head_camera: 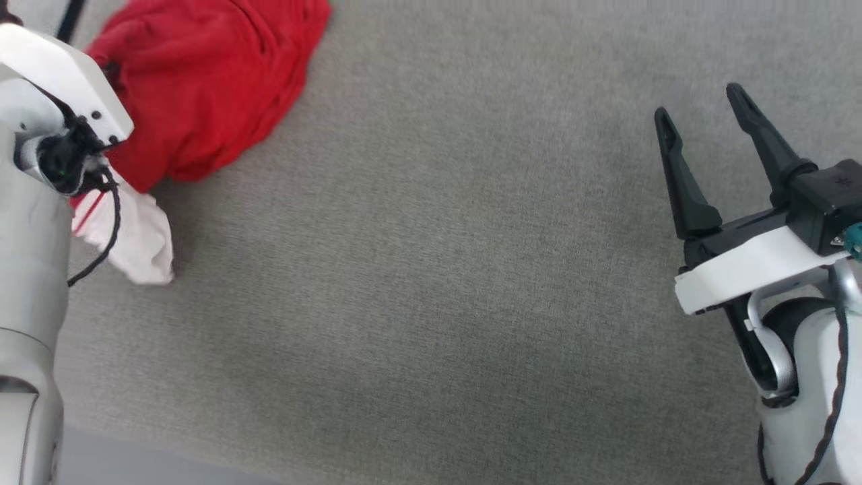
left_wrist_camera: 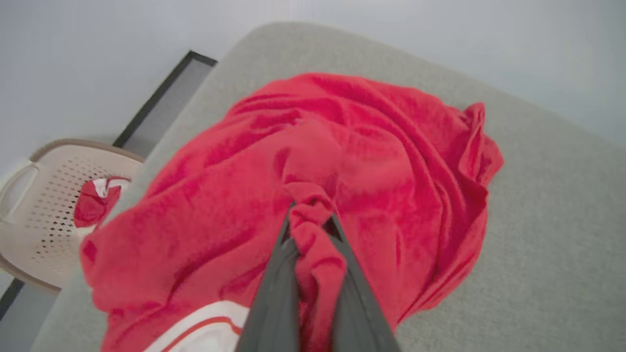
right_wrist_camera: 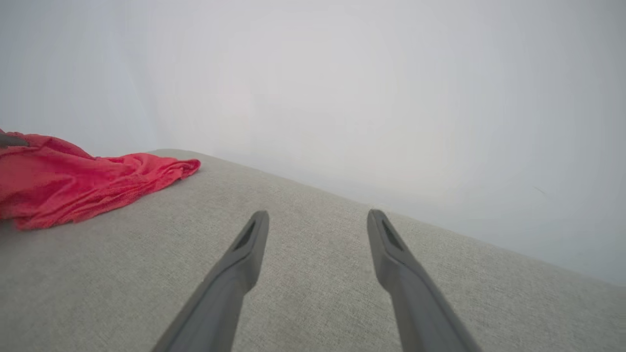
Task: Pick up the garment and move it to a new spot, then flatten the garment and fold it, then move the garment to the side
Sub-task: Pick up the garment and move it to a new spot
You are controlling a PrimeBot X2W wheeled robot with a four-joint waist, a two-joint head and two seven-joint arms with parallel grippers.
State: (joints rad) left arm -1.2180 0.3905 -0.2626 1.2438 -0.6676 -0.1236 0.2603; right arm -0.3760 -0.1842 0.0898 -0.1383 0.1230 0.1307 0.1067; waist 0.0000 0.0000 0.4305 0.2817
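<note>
At far left, the left pincer (left_wrist_camera: 313, 218) clamps a bunched fold of the garment (left_wrist_camera: 386, 146) for lifting; the right pincer (head_camera: 698, 103) waits open, well apart.

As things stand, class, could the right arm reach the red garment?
Probably, with a long reach: bare grey surface separates the open right gripper from the garment, which the left gripper pinches.

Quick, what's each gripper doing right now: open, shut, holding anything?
Left gripper: closed on a bunched fold of the red shirt.
Right gripper: open, holding nothing.
</note>
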